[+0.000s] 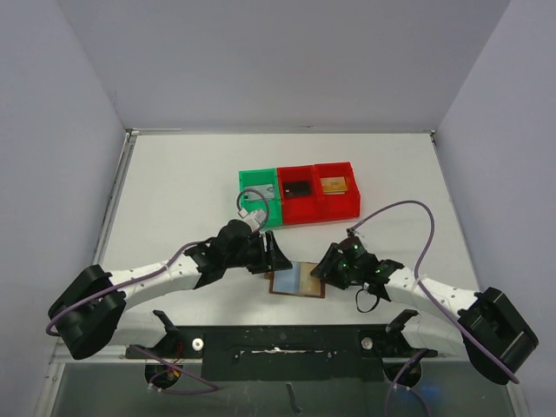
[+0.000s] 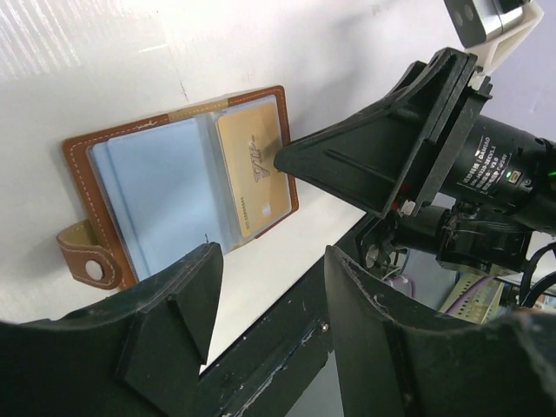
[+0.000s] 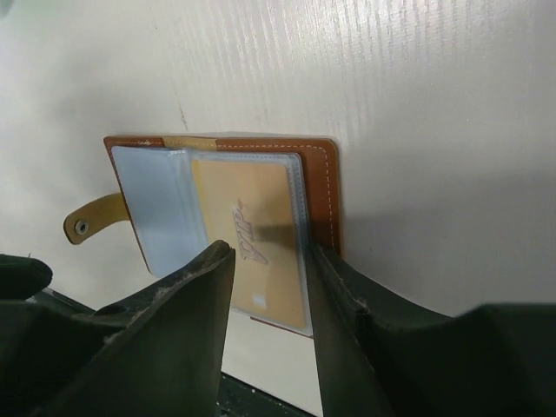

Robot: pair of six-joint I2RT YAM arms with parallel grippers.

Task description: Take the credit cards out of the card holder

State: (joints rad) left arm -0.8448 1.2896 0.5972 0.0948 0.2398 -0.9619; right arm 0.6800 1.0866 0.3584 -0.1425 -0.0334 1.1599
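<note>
Top external: card holder (image 1: 298, 280) lies unfolded flat on the table (image 1: 191, 191) near its front edge, between both grippers, long axis left-right.
Gold credit card (image 2: 252, 169) sits in the right pocket, lengthwise across the holder; its script logo is unreadable. Left gripper (image 2: 271, 265) jaws spread, empty; right gripper (image 3: 271, 256) jaws slightly apart, tips on the card pocket.

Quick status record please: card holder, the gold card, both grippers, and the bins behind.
card holder: lies open and flat on the table, near the front edge, between the arms
gold card: in the holder's clear sleeve, not out yet
left gripper: open, nothing between its fingers, apart from the holder
right gripper: jaws apart, tips down at the gold card
bins: one green bin, two red bins, behind the holder
</note>
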